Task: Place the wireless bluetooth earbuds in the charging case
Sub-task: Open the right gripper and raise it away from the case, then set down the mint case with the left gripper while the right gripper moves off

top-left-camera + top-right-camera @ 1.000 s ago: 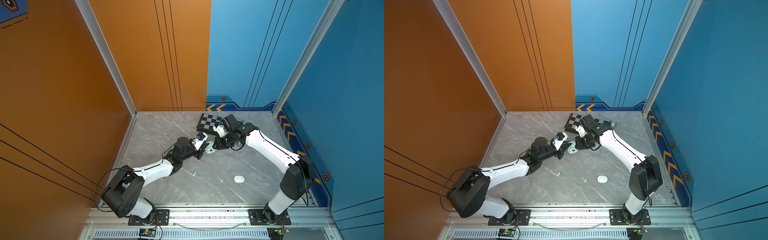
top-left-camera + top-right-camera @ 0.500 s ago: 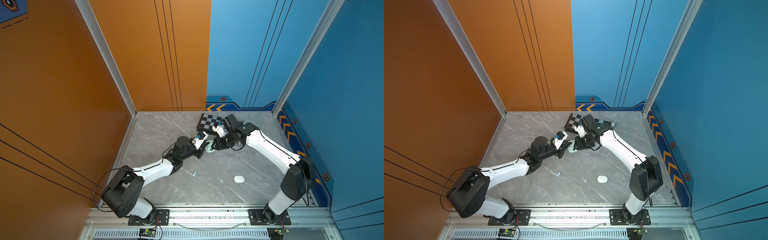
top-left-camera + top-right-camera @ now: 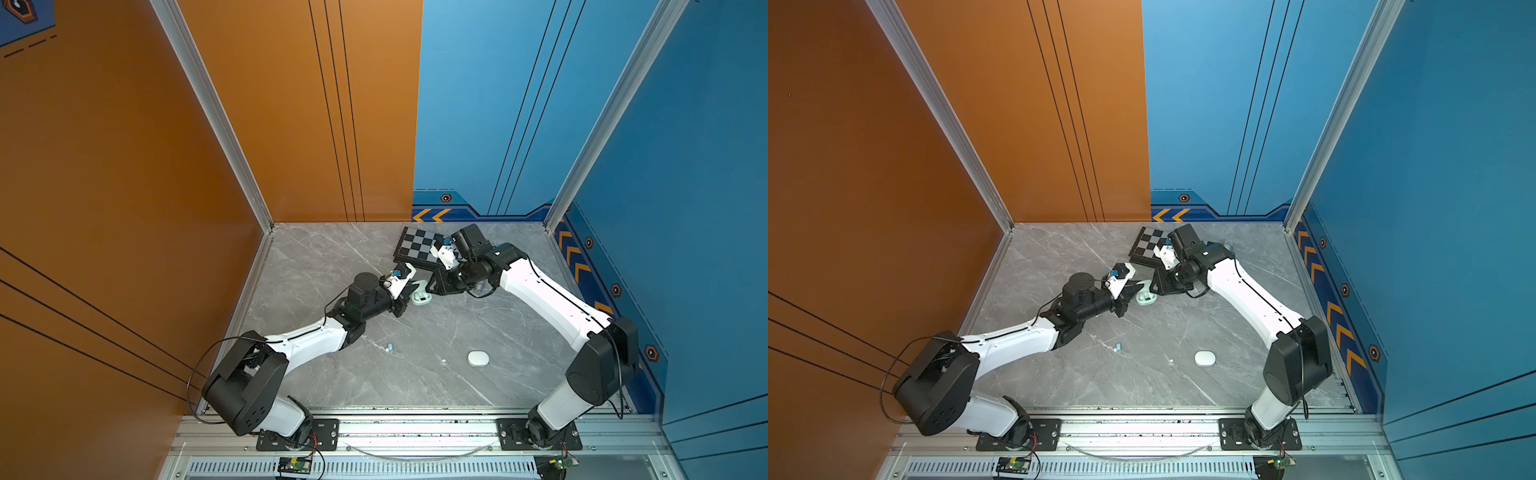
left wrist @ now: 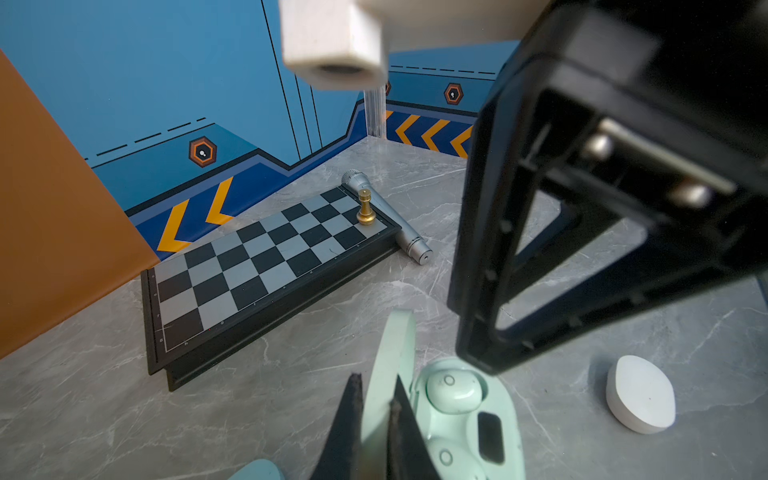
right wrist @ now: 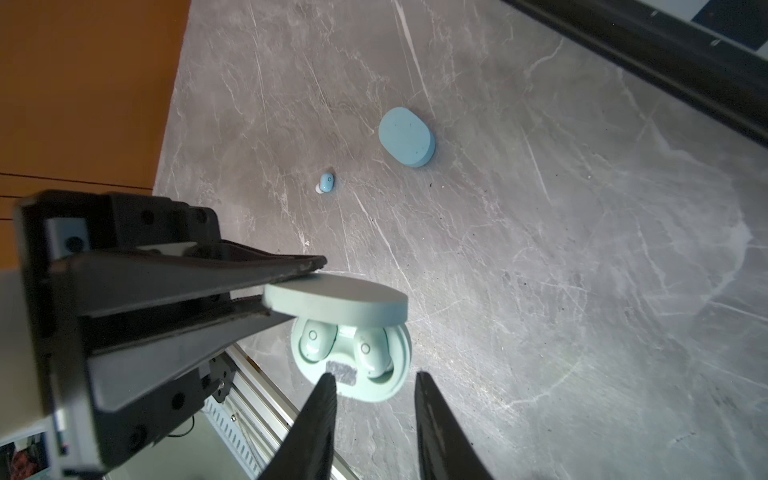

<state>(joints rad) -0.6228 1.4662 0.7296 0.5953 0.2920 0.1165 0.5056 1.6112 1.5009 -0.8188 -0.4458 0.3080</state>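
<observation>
Pinching the raised lid of the mint charging case: the left gripper is clamped on the lid's edge and props it open. The right gripper hangs just over the case's front rim with its jaws part-way apart and nothing between them.

Status:
- **Mint set:** the mint earbuds are both in their wells and look seated flush. The case base hangs in the air over the marble table, between the two grippers. I'd call this set done except for closing the lid.
- **Blue set:** a light blue earbud lies loose on the table, near a light blue case but not touching it. That case is closed, so this set looks not started. I can't find a second blue bud.
- **White set:** the white case is closed, well apart from the action, toward the right arm's base. A white speck near it could be a white bud, but it's too small to tell.

The chessboard, gold chess piece and microphone at the back aren't part of the job.

Estimate: roughly a third in. Next is probably to drop the mint lid, then open the blue case.
</observation>
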